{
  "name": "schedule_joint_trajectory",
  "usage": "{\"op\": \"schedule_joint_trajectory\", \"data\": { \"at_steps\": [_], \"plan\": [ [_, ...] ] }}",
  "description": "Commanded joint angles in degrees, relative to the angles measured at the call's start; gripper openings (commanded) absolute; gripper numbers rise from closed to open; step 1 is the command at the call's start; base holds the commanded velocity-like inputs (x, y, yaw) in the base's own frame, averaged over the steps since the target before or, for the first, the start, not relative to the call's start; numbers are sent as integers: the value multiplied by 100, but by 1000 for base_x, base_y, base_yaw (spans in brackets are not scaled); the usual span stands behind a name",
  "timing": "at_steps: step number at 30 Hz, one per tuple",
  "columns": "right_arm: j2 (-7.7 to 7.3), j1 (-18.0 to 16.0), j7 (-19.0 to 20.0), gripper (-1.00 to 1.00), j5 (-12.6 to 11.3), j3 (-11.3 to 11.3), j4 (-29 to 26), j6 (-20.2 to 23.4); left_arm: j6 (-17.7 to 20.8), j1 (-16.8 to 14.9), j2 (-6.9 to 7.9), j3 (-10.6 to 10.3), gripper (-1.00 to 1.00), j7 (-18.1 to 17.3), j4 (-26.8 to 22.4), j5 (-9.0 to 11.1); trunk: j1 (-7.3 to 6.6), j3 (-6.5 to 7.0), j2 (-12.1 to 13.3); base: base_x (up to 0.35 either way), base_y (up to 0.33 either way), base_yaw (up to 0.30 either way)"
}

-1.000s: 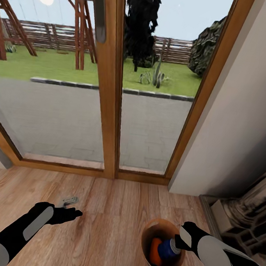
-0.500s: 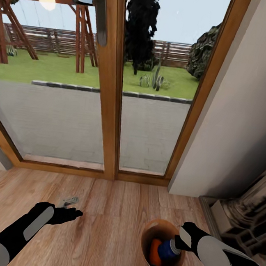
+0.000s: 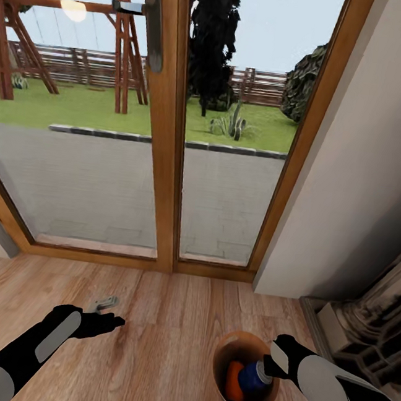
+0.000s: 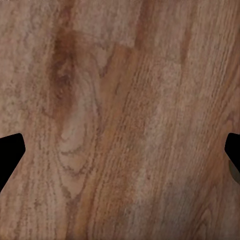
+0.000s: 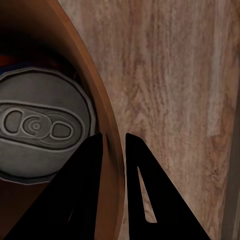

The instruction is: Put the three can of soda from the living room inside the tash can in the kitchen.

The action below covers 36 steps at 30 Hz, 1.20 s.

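I have the right hand [image 5: 111, 145] pinched together on the glossy brown rim of the small round tapered bin with its pale grey-white outside [image 3: 224, 368], one finger inside the wall and one outside, so the bin hangs from a thin edge grip rather than from anything solid. Inside it I can make out a dark blue soda can with a pale silver top [image 3: 254, 376] and a bright orange soda can [image 3: 233, 380] beside it; a third can I cannot confirm from here, since the blue one and the bin wall hide what lies beneath. My left hand [image 3: 107, 324] is held out low over the warm wood floor [image 3: 168, 321], its fingers wide apart and holding nothing, with a small grey metal object [image 3: 104, 305] lying on the boards just beyond it. Ahead of me stand the wood-framed glass doors [image 3: 161, 159], and the ornate dark-and-cream fireplace [image 3: 366, 331] sits close on my right, so I judge I am in the living room with the drive to the kitchen yet to do. The worry is that rim pinch: a sharp turn or a bump could let the bin swing, tilt and spill the cans, or slip free altogether. Swinging right could also clip the bin on the fireplace base.
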Motion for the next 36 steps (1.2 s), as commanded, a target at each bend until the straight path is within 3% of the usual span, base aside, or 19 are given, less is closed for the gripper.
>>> {"op": "schedule_joint_trajectory", "data": {
  "at_steps": [1, 24, 25, 36],
  "plan": [
    [-3, 3, 9, -100, 54, -56, -20, -82, -16, 1, -1, 0, 100, 0, 1, 0, 253, -1, 1, 0, 0, 0],
    [15, 10, 9, -100, 52, -40, -19, -83, -209, 1, 4, -2, 100, 0, 1, 0, 253, -1, 1, 0, 0, 0],
    [16, 10, 9, 100, 52, -39, -19, -83, -209, 0, 3, -3, 100, 0, 1, 0, 253, -1, 1, 0, 0, 0],
    [18, 10, 9, 100, 44, -41, -26, -45, -212, 3, 4, -2, 100, -8, 1, 0, 253, -1, 1, 0, 0, 0]
  ]
}}
